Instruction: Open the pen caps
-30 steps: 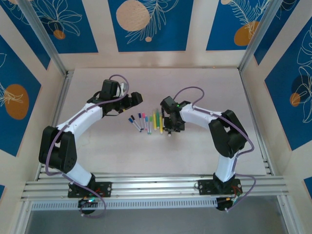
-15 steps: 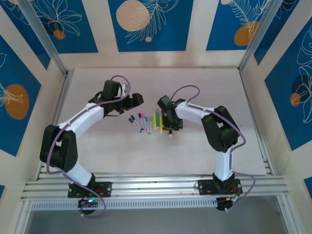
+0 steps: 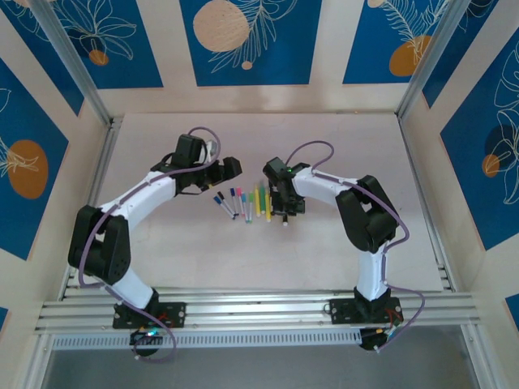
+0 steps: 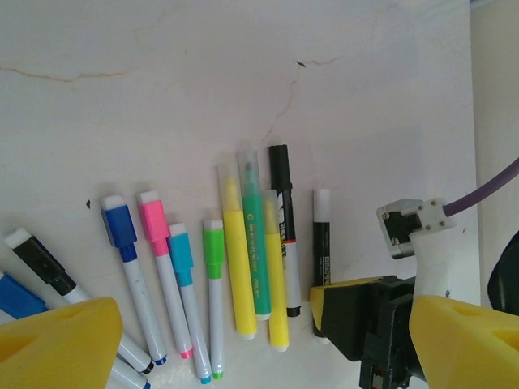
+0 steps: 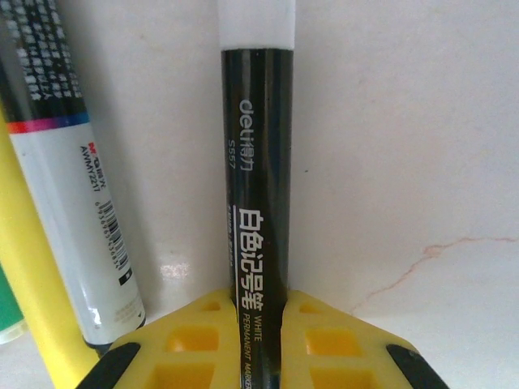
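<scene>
The right gripper (image 5: 258, 314) is pressed together on the black pen (image 5: 258, 203). Its yellow fingers (image 5: 324, 344) touch the barrel on both sides, close to one end. From that pinch the barrel runs straight away from the hand, and the white cap (image 5: 255, 20) sits at the far end of it, well apart from the fingers. The pen's long axis runs across the gripper's own reach, and the cap is the free end.

In the left wrist view that cap (image 4: 322, 204) points the same way as the coloured caps in the row of pens (image 4: 211, 267). From overhead these seem to point towards the far edge of the table (image 3: 340, 138). The black pen lies at the right end of the row, parallel to a black-and-white pen (image 5: 65, 203) just beside it on the left and not touching it.

The left gripper (image 3: 230, 168) hangs with its jaws spread wide, holding nothing, over the far left side of the row. The white cap lies to its right, across the other pens. It is the only free hand and is already near the cap ends.

As I judge it, the coming move depends on the right gripper lifting the pen and bringing it towards the left hand. The pull must then go straight along the barrel, away from the right fingers, because a sideways tug would twist the pen in the pinch.
</scene>
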### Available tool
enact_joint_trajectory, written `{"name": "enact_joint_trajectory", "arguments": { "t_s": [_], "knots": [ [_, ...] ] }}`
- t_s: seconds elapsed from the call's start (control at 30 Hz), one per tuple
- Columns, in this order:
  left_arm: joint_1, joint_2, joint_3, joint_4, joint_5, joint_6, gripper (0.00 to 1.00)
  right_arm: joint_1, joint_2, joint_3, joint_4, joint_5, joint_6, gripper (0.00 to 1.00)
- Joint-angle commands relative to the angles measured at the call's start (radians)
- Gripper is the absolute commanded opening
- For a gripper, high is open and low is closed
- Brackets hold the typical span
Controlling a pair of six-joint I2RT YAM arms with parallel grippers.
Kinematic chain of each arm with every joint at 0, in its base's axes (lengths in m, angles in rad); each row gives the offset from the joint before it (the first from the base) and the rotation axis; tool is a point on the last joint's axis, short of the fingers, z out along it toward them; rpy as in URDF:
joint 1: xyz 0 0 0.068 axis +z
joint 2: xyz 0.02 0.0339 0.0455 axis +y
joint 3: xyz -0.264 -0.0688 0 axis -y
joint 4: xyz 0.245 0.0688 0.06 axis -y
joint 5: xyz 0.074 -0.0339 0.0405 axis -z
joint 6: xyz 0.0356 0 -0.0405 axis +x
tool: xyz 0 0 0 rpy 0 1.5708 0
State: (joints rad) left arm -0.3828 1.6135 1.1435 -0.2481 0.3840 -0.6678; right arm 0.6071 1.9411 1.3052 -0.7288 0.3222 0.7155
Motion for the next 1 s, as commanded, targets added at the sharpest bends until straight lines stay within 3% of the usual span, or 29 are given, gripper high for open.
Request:
{"name": "enact_joint_trajectory", "arguments": {
  "t_s": [0.0,0.3,0.53,0.83,0.97],
  "knots": [
    [-0.022,0.017,0.034,-0.009,-0.006,0.032,0.91,-0.018,-0.002,-0.022,-0.031,0.034,-0.012,0.00],
    [-0.037,0.023,0.048,-0.029,-0.001,0.034,0.87,-0.020,-0.252,-0.165,0.148,-0.152,-0.107,0.00],
    [-0.054,0.024,0.051,-0.014,0.006,0.016,0.78,0.008,-0.413,-0.211,0.257,-0.337,-0.145,0.00],
    [-0.073,0.019,0.050,0.024,0.011,-0.015,0.57,0.042,-0.420,-0.184,0.280,-0.401,-0.162,0.00],
    [-0.076,0.017,0.039,0.048,0.025,-0.035,0.53,0.049,-0.414,-0.185,0.291,-0.412,-0.162,0.00]
  ]
}}
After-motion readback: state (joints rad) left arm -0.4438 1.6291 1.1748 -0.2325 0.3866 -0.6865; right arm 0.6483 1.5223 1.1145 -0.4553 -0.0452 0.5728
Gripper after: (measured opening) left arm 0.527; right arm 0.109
